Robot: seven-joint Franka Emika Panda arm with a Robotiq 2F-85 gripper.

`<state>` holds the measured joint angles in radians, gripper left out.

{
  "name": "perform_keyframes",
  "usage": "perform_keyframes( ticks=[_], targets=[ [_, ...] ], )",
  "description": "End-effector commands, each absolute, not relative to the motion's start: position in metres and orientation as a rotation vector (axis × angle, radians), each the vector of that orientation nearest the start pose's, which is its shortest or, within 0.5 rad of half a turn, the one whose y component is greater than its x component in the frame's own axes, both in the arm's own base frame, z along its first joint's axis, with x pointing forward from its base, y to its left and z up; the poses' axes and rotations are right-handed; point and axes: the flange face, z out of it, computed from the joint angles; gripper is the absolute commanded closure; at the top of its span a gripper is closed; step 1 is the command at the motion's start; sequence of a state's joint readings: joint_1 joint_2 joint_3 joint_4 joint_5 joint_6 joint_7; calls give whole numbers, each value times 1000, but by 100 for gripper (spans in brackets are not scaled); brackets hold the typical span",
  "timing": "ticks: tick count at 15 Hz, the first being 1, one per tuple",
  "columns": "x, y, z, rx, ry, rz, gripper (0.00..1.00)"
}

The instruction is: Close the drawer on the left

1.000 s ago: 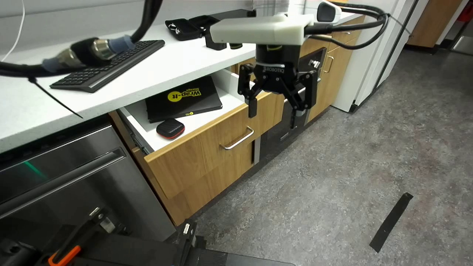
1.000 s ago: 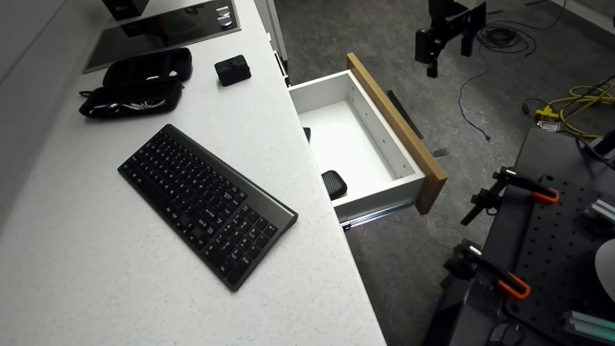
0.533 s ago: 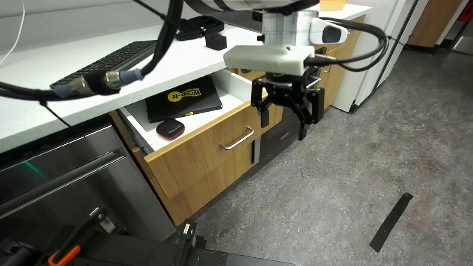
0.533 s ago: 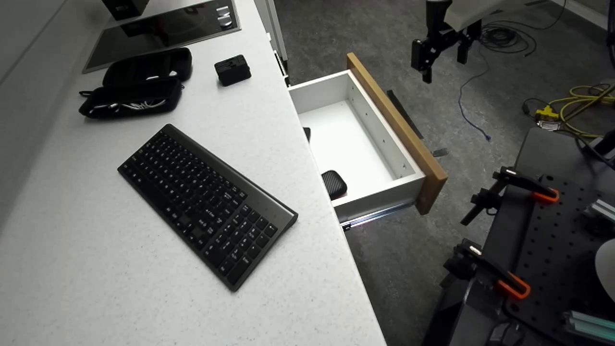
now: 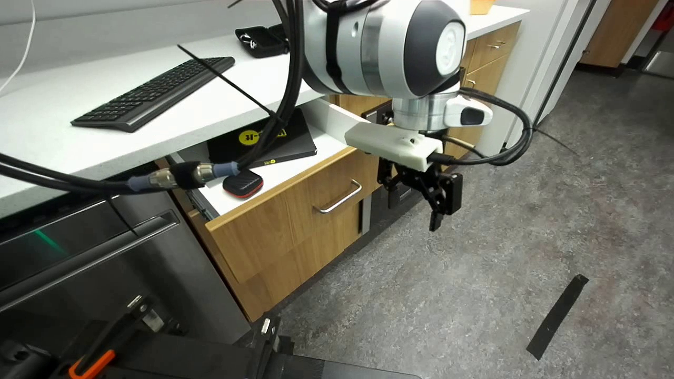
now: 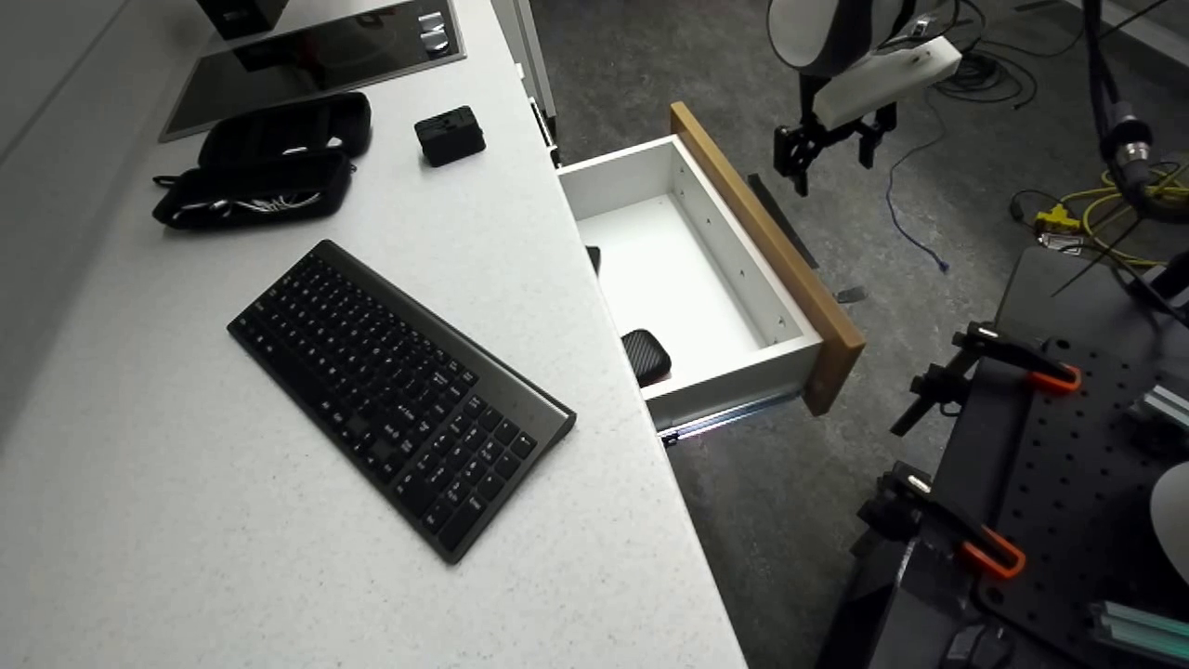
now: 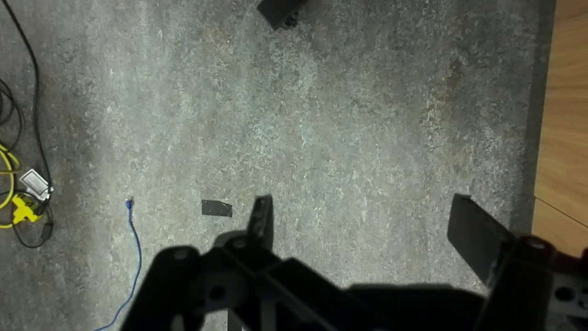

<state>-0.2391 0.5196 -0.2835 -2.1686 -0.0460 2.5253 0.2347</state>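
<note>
In an exterior view, the wide shallow drawer (image 5: 292, 221) with light oak-wood front, white inner walls and horizontal silver bar handle (image 5: 339, 199) stands open, left of the frame's centre. Inside it lie a flat black box (image 5: 293, 139) with yellow lettering and a small black case (image 5: 243, 183) with red edge. The black two-finger end effector (image 5: 414, 210) hangs right of the centre, to the right of the handle and pointing down. In the wrist view its fingers (image 7: 477, 239) are at the bottom of the frame, spread wide apart, and the grey mottled floor (image 7: 321, 138) shows between them. In an exterior view, a dark keyboard (image 6: 399, 400) lies slanted on the speckled white desk (image 6: 613, 557), left of the frame's middle, and at the upper right the end effector is apart from the drawer's front.
</note>
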Motion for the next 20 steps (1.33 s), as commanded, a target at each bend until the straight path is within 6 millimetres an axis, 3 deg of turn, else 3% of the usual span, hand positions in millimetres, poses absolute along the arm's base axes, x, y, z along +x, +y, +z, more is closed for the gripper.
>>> perform_keyframes(
  ticks=[1, 7, 17, 18, 19, 20],
  targets=[
    [501, -277, 114, -3020, 1189, 257, 0],
    [538, -248, 91, -2974, 1124, 244, 0],
    [603, -177, 101, -2845, 897, 228, 0],
    [606, -173, 103, -2829, 885, 245, 0],
    [592, -177, 102, -2879, 921, 230, 0],
    [597, -172, 105, -2867, 912, 237, 0]
  ],
)
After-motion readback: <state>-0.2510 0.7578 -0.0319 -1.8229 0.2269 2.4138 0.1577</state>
